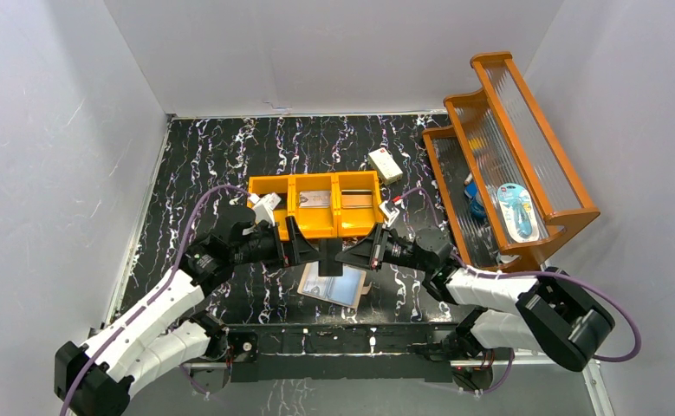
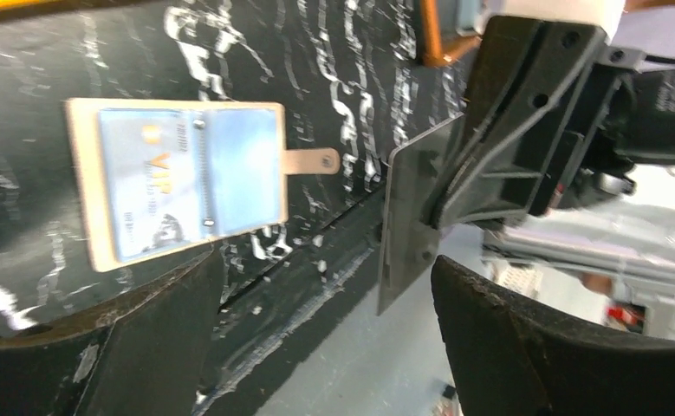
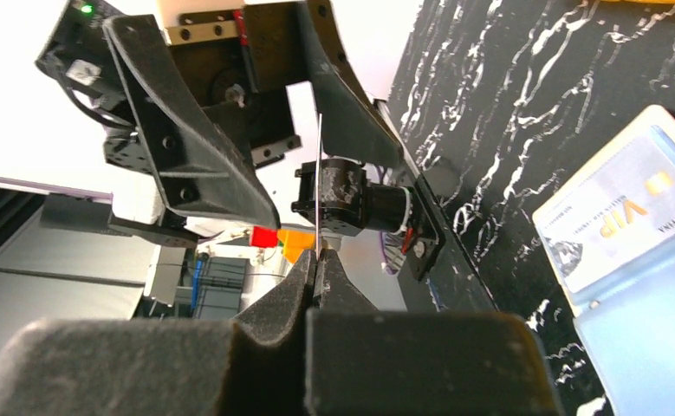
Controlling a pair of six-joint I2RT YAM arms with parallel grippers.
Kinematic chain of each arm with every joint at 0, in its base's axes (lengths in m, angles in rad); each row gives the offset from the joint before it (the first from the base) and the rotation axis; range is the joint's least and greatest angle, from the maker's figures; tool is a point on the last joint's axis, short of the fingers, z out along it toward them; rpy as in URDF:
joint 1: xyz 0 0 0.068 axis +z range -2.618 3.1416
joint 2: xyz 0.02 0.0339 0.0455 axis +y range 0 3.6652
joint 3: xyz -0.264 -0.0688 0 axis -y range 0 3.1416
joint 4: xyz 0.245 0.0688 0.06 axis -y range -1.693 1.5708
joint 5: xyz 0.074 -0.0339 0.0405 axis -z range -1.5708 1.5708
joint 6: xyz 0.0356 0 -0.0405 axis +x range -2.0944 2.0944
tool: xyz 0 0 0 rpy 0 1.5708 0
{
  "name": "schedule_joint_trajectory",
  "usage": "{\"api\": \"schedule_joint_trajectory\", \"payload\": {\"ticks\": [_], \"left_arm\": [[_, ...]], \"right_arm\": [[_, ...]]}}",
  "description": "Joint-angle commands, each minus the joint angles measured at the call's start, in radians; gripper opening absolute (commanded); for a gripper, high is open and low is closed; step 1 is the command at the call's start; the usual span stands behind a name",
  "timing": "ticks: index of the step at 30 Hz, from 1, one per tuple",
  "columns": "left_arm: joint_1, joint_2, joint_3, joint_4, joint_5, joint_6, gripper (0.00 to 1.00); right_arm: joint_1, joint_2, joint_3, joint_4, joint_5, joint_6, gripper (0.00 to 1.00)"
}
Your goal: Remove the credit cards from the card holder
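Black white-veined worktop [image 1: 204, 147], pale walls [image 1: 334, 52] on three sides. Card holder [image 1: 334, 284] open flat at near edge, pocketed card [image 2: 147, 195] inside. Right tool [image 3: 318, 260] clamped shut on grey card [image 2: 412, 217] above it; left tool [image 2: 334, 338] spread wide, gripping nothing.

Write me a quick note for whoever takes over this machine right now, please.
Left end effector: open, fingers either side of the grey card.
Right end effector: shut on that card, in the air by the card holder.
The holder lies open on the table, VIP card in its pocket.
Done: one card out.
To do: put it down, pull the VIP card.
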Motion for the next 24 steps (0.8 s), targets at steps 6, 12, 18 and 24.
{"api": "schedule_joint_trajectory", "payload": {"ticks": [6,12,18,24], "left_arm": [[0.003,-0.057,0.172,-0.447,-0.526,0.193,0.98],[0.003,-0.04,0.245,-0.527,-0.763,0.255,0.98],[0.02,0.02,0.233,-0.499,-0.819,0.31,0.98],[0.201,0.043,0.182,-0.432,-0.717,0.349,0.98]], "right_arm": [[-0.003,-0.102,0.135,-0.383,0.09,-0.194,0.0],[-0.003,-0.106,0.307,-0.748,0.155,-0.385,0.0],[0.004,-0.078,0.447,-0.95,0.218,-0.509,0.0],[0.049,-0.024,0.59,-1.1,0.322,-0.614,0.0]]}}
